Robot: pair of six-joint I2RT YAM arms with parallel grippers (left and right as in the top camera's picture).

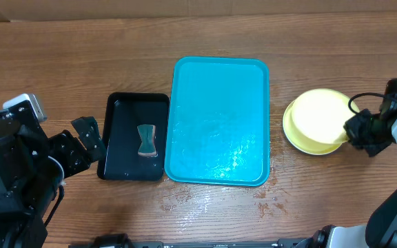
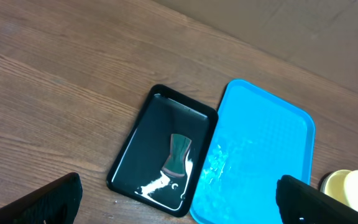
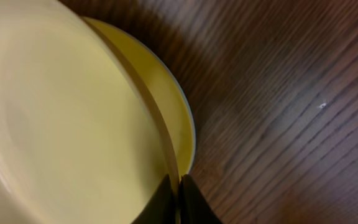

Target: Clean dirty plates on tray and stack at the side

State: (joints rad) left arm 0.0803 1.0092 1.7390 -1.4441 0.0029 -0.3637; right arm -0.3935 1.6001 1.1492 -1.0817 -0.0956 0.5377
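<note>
Plates [image 1: 316, 122] stand stacked on the bench [image 1: 81, 62] just right of the wet turquoise tray [image 1: 216, 103], my right claw [image 3: 179, 186] pinching the top pale-yellow one's rim; it sits off-centre, so I'd settle it flat and square before letting go. Droplets fleck the wood-grain by the tray's front, and my left claw [image 1: 88, 138] hangs spread beside the black tub [image 1: 119, 110] and its green sponge [image 1: 147, 140].

Clearance at my right pincer [image 1: 350, 131]
Stacked plates [image 1: 317, 121] obstruct 9 o'clock; tabletop [image 1: 309, 186] at 3 o'clock gives passage; tray [image 1: 219, 83] lies beyond plates.
</note>
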